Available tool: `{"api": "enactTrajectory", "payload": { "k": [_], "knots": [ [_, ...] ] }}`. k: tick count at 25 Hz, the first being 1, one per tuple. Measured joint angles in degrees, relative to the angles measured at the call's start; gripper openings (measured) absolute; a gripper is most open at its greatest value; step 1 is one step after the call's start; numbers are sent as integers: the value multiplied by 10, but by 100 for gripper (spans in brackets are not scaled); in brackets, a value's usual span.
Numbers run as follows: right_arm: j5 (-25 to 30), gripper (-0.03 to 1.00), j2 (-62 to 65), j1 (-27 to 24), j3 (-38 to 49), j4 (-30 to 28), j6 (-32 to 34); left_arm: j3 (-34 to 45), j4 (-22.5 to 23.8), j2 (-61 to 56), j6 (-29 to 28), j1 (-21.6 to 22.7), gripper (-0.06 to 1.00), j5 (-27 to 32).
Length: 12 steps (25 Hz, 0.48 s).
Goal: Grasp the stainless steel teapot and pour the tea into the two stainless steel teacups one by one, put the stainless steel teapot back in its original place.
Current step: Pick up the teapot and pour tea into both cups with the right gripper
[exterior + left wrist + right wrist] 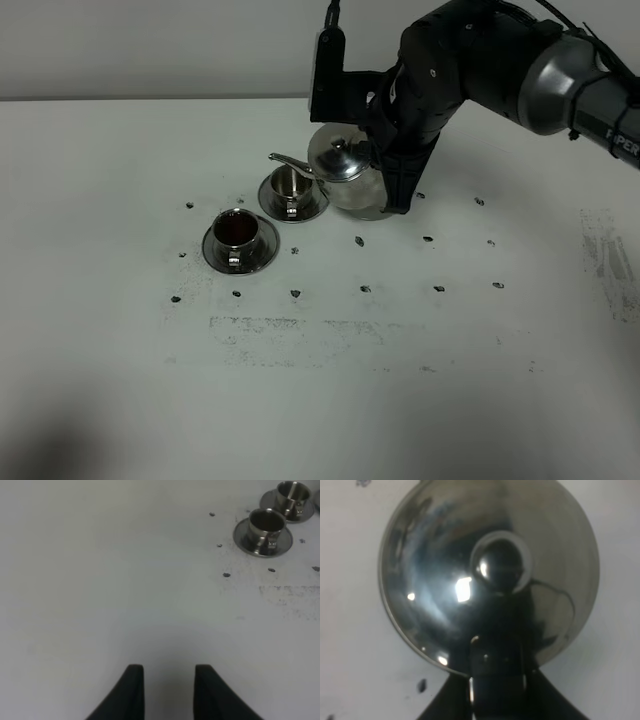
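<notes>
The stainless steel teapot (345, 178) is a shiny rounded pot whose mirror-bright body reflects the dark arm. Its domed lid (445, 580) carries a round knob (500, 567), and a thin curved spout (285, 160) points toward 9 o'clock in the high view. It sits at the far middle of the white table (120, 380), leaning slightly spout-first; whether its base touches the table cannot be told. The right gripper (400, 172) meets it from 3 o'clock, its dark fingers (445, 700) closed on the handle (495, 670) at the pot's side. The spout tip reaches over the farther teacup (291, 183), which stands on its saucer (312, 208) just beside the pot at 9 o'clock; its contents are not clear. The nearer teacup (238, 232), at about 8 o'clock from the first on its own saucer (265, 258), holds dark reddish-brown tea (237, 228). The left gripper (169, 692) hangs over bare table well apart from the cups, jaws parted and holding nothing.
</notes>
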<state>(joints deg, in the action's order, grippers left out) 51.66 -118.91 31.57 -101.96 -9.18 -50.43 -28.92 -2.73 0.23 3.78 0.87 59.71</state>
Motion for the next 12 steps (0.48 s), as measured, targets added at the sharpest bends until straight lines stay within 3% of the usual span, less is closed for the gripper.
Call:
{"api": "enactTrajectory", "payload": {
  "k": [5, 12],
  "knots": [
    [41, 23, -55, -6, -88, -40, -14, 0, 0, 0, 0, 0, 24, 0],
    [49, 23, -76, -13, -105, -65, -69, 0, 0, 0, 0, 0, 24, 0]
  ]
}}
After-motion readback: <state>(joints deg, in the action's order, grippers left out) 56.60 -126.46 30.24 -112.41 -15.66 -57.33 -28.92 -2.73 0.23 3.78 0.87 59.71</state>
